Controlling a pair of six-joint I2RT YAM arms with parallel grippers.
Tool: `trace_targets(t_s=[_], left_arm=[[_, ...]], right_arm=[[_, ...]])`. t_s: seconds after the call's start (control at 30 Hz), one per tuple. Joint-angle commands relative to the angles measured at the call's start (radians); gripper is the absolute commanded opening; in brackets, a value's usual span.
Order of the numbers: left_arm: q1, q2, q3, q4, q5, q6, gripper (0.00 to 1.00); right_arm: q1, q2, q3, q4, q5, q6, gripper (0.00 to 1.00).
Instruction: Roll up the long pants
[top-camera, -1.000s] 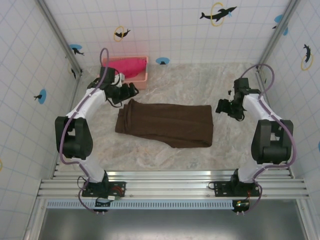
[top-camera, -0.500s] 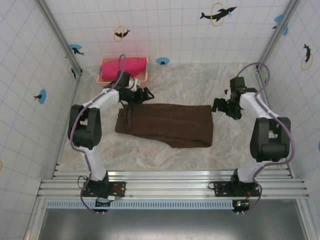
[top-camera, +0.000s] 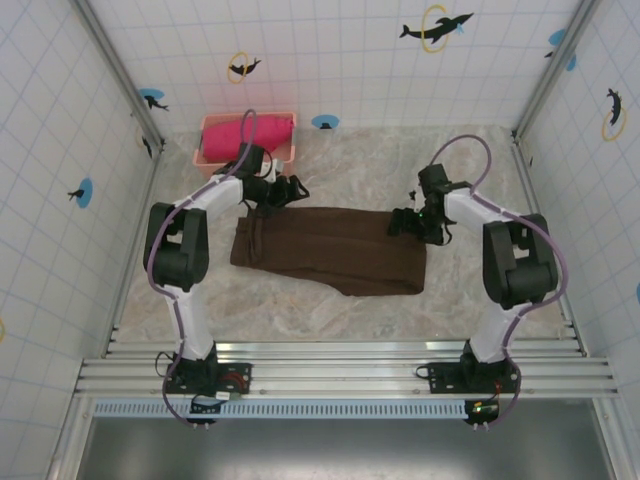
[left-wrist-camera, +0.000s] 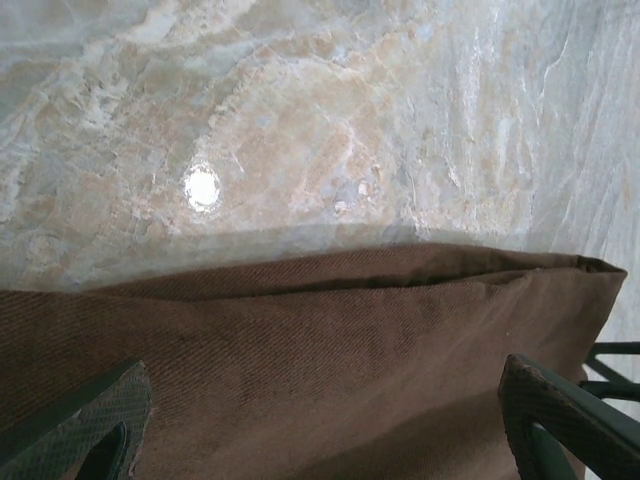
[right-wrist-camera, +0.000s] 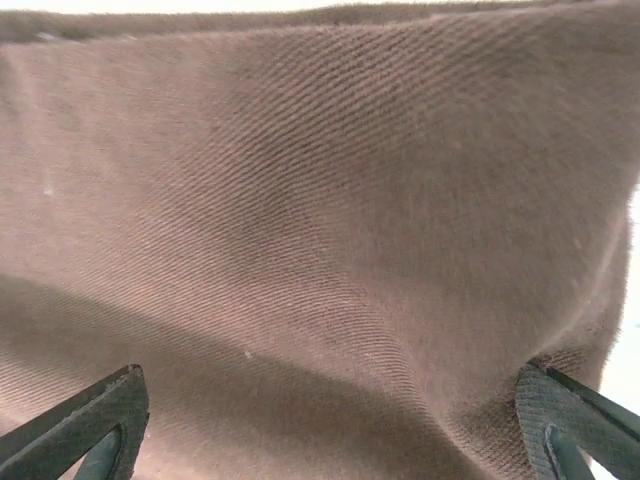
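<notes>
Item: long pants (top-camera: 330, 248), lying flat, mid-frame.
Your left gripper (top-camera: 290, 190) sits at their upper-left edge, your right gripper (top-camera: 403, 222) over the upper-right corner; both gape wide, empty.

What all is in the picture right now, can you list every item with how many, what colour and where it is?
long pants: one, dark brown, lying flat and folded across the middle of the table
bin: one, pink, far left corner of the table
cloth: one, bright pink-red, inside the bin
table: one, pale marbled top, under everything
walls: white tiled, on three sides
dolphin stickers: several, dark on blue or yellow rings, scattered over the walls
rail: one, silver metal, along the near edge, carrying both arm bases
left gripper: one, black, open, at the far edge of the pants' left end
right gripper: one, black, open, over the far corner of the pants' right end
</notes>
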Motion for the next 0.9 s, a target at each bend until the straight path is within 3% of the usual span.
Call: trace_targets(t_s=[0.0, 0.33, 0.87], left_arm=[[-0.001, 0.024, 0.026, -0.018, -0.024, 0.033, 0.91], [0.024, 0.026, 0.003, -0.066, -0.081, 0.083, 0.91], [0.230, -0.042, -0.073, -0.153, -0.157, 0.217, 0.91]], right_arm=[[0.017, 0.066, 0.044, 0.027, -0.004, 0.020, 0.97], [0.011, 0.168, 0.114, -0.041, 0.079, -0.016, 0.97], [-0.069, 0.162, 0.136, -0.156, 0.184, -0.082, 0.97]])
